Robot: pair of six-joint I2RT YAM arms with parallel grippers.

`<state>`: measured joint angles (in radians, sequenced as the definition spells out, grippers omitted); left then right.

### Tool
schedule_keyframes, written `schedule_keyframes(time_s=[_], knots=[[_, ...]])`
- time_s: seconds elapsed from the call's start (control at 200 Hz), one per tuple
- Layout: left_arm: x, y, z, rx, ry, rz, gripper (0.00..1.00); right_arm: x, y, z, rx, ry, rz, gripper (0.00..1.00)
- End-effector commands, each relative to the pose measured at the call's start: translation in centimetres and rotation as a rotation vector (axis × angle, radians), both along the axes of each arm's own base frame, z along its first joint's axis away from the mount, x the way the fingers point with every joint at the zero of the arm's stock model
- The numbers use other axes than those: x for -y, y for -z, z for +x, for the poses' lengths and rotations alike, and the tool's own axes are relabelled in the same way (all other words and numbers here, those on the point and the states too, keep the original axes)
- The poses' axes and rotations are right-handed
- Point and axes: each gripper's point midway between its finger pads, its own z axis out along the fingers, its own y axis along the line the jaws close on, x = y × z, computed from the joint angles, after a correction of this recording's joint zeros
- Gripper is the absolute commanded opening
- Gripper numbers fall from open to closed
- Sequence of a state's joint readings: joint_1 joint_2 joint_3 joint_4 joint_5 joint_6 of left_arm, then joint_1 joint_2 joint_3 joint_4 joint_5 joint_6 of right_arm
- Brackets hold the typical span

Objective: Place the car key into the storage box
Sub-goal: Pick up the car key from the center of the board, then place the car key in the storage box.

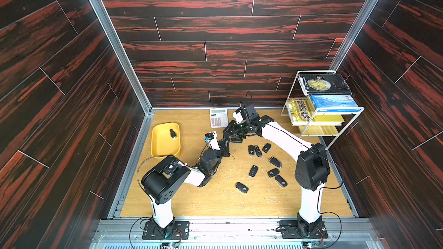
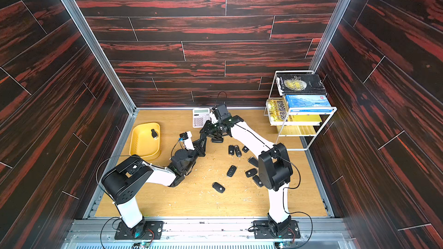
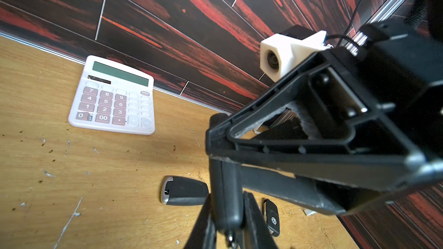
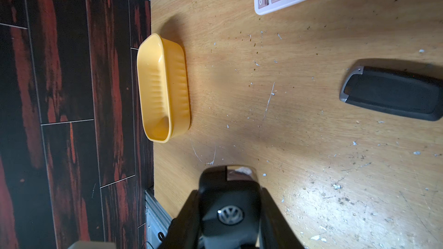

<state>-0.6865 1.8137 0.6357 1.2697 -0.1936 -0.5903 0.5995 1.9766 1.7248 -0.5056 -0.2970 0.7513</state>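
My two grippers meet above the middle of the table, both on one black car key with a VW badge. The left gripper is shut on its wide sides. Fingers of the right gripper lie close along both of its thin edges. In both top views the left gripper and right gripper come tip to tip, and the held key is lost among the black parts. The yellow storage box stands at the left and holds one black key. It also shows in the right wrist view.
A black key with a silver end lies on the table just below the grippers. Several more keys are scattered towards the right. A white calculator lies at the back. A white wire rack with books stands at the back right.
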Motion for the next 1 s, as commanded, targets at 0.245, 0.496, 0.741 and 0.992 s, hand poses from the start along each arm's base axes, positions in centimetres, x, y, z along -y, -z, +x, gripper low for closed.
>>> schedule_keyframes(time_s=[0.245, 0.496, 0.741, 0.992], knots=[[1.0, -3.0, -1.6, 0.079, 0.082, 0.033, 0.08, -0.4, 0.7, -0.6, -0.032, -0.015, 0.004, 0.68], [0.1, -2.4, -2.0, 0.051, 0.055, 0.081, 0.09, 0.1, -0.2, 1.2, 0.005, 0.016, -0.028, 0.84], [-4.0, -1.5, -2.6, -0.056, 0.026, 0.153, 0.10, 2.9, -0.5, 4.1, 0.025, 0.073, -0.027, 0.92], [-13.0, -2.2, -3.7, -0.228, -0.173, 0.285, 0.11, 5.8, 0.1, 5.4, 0.025, 0.112, 0.006, 0.92]])
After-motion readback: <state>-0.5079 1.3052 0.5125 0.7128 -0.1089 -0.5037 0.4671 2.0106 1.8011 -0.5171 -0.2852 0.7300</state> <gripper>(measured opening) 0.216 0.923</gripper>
